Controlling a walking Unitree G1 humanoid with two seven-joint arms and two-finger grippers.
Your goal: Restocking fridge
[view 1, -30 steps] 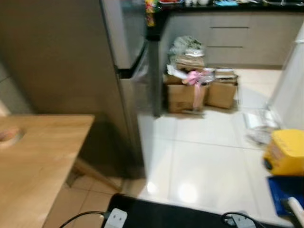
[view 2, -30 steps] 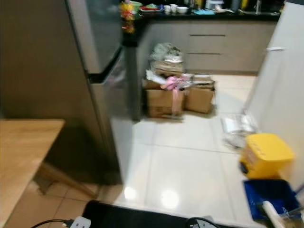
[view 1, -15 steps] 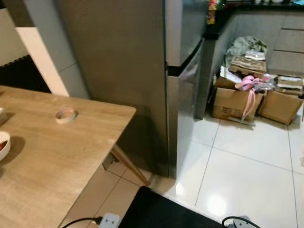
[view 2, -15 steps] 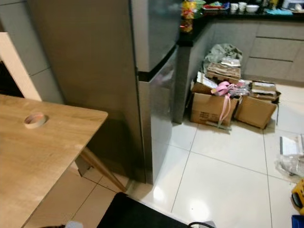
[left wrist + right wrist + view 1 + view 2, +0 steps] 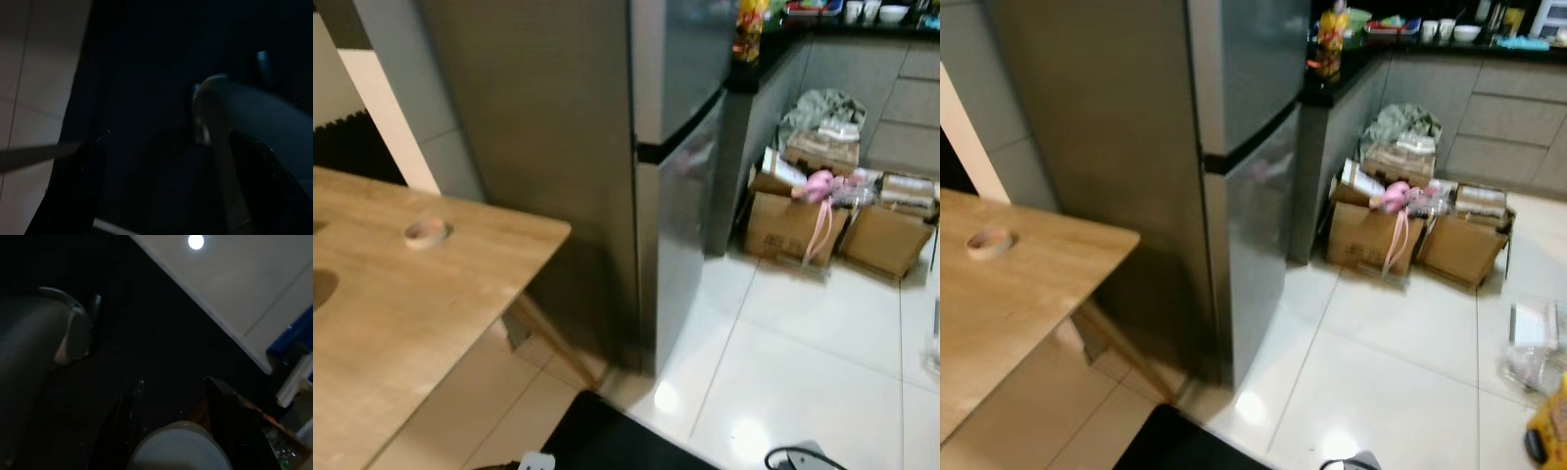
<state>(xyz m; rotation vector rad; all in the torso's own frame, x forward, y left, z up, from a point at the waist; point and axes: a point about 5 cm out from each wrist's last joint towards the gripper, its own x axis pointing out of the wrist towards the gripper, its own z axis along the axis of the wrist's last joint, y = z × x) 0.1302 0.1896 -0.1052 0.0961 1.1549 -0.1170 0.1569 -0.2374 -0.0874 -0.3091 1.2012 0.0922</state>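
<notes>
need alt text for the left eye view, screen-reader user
A tall grey fridge, doors closed, stands ahead beside a dark kitchen counter. A wooden table with a tape roll sits at left; cardboard boxes rest on the white tile floor at right.

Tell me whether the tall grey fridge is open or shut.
Shut: both doors of the tall grey fridge sit flush, with just the dark seam between them.

Home kitchen for sure: tall steel fridge, dark worktop with cups, grey drawers, cardboard boxes on white tiles.
</notes>
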